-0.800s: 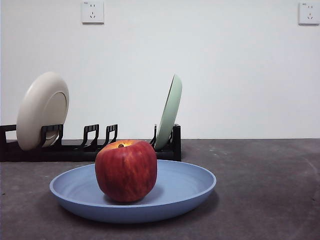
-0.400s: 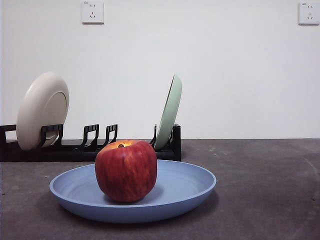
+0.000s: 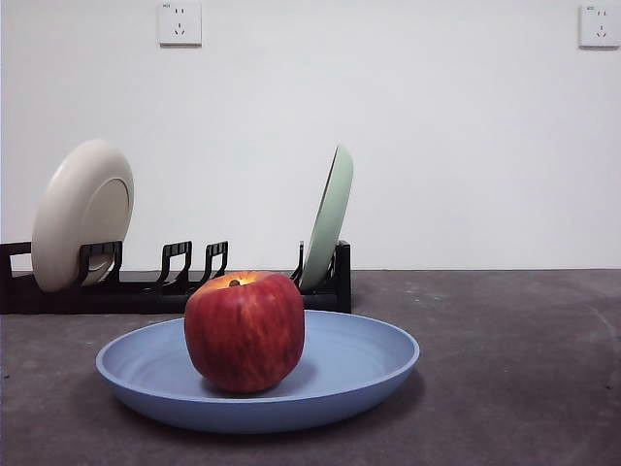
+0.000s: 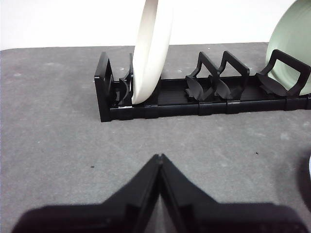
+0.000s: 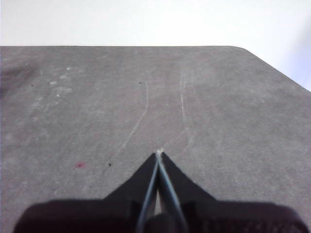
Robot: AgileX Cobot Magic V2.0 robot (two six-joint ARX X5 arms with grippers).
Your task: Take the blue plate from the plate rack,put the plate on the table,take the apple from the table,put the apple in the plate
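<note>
The red apple (image 3: 245,332) sits upright in the blue plate (image 3: 369,364), which lies flat on the dark grey table (image 3: 514,369) in front of the black plate rack (image 3: 184,286). Neither gripper shows in the front view. My left gripper (image 4: 159,158) is shut and empty, held back above the table and facing the rack (image 4: 204,99). My right gripper (image 5: 159,154) is shut and empty over bare table (image 5: 121,97), away from the plate and apple.
A cream-white plate (image 3: 82,214) (image 4: 151,48) stands in the rack's left end and a pale green plate (image 3: 328,221) (image 4: 291,43) in its right end. Several holders between them hold nothing. The table's far corner (image 5: 243,48) shows in the right wrist view.
</note>
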